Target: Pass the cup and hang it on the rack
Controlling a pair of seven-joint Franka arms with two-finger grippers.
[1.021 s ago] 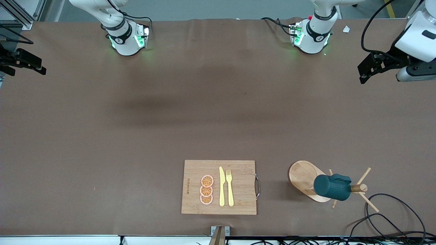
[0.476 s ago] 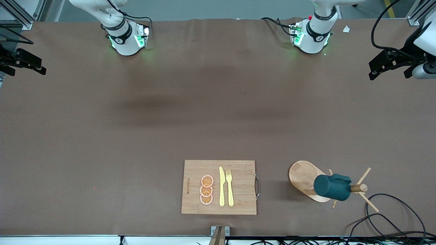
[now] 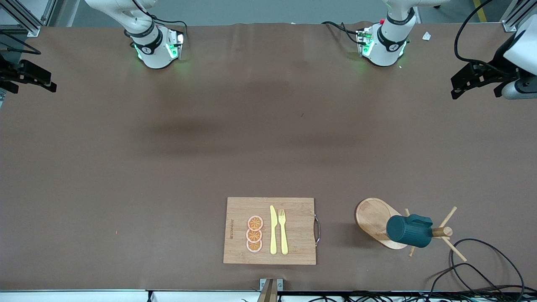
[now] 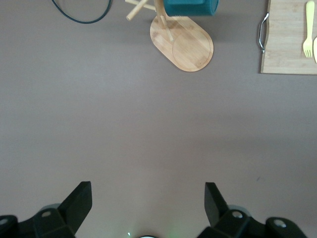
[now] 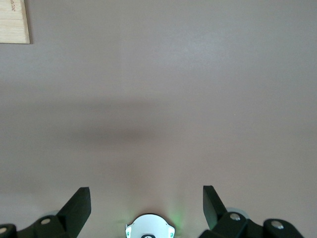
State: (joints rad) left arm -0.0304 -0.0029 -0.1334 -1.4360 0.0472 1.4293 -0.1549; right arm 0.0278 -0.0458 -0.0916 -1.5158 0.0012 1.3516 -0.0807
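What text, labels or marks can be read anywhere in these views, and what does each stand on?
Cutting board: a short dark line of print along the edge toward the right arm's end, too small to read; its tail shows in the right wrist view, also unreadable.
Arm bases: a small round white mark on each black band, not legible as text.
Cup, rack, knife, fork: no text seen.
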